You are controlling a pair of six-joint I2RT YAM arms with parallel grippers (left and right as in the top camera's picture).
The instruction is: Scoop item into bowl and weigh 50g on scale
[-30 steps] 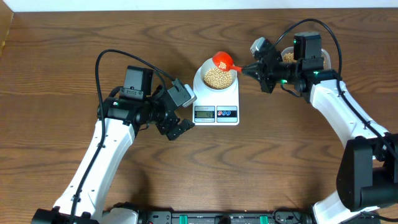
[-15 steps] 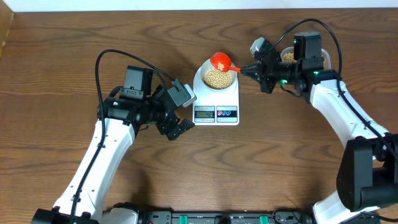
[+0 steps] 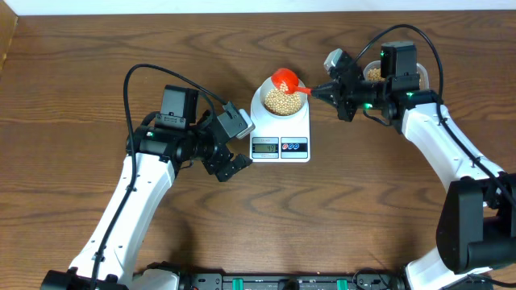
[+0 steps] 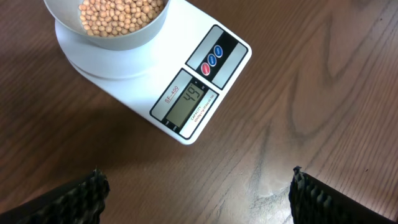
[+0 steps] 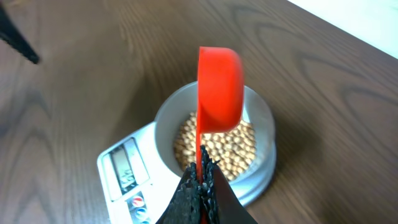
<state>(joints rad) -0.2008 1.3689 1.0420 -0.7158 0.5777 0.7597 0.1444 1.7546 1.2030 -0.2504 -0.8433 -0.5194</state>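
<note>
The white scale (image 3: 280, 133) carries the white bowl (image 3: 262, 97), which is filled with beige beans (image 3: 280, 100). My right gripper (image 3: 322, 90) is shut on the handle of a red scoop (image 3: 286, 79), held over the bowl's far rim. In the right wrist view the scoop (image 5: 219, 87) is turned on its side above the beans (image 5: 217, 152), with the gripper (image 5: 202, 171) pinching its thin handle. My left gripper (image 3: 234, 165) hangs open just left of the scale's display end. Its wrist view shows the gripper (image 4: 196, 177) empty, the bowl (image 4: 124, 42) and the scale display (image 4: 189, 102) reading 49.
A clear tub of beans (image 3: 373, 73) stands behind my right wrist at the back right. Bare wooden table (image 3: 339, 201) surrounds the scale. The left arm's black cable (image 3: 137, 76) loops above the table to the left.
</note>
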